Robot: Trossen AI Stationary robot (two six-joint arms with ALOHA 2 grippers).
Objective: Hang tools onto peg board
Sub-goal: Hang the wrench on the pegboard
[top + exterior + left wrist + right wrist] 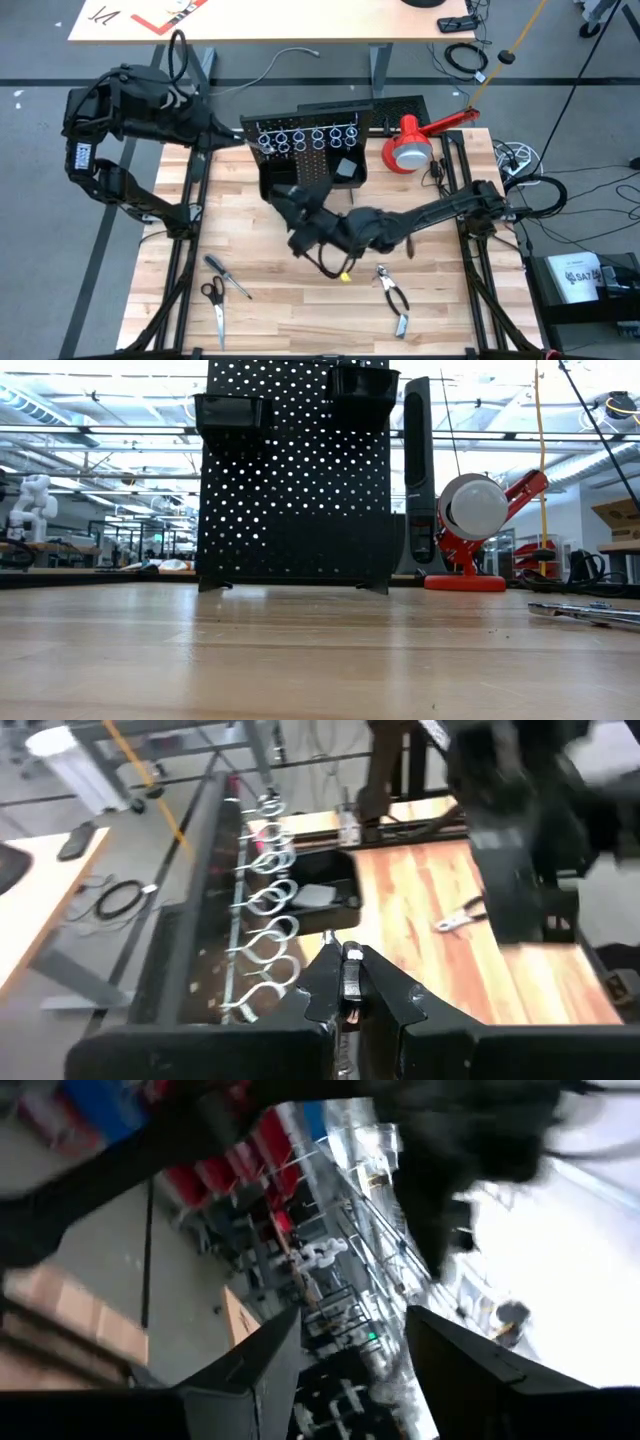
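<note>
Left gripper (345, 982) sat pinched together by the peg board (305, 150); right gripper (350, 1350) fingers apart, holding nothing.

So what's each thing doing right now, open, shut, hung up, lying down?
Left gripper: shut, beside the rings.
Right gripper: open, empty.
Peg board: upright, its rings empty.
Scissors: lying flat.
Screwdriver: lying flat.
Pliers: lying flat.

Left gripper (348, 982) is sitting with fingers closed, arm reaching inward. Right gripper (345, 1355) is standing parted, arm stretching across mid-table.
</note>
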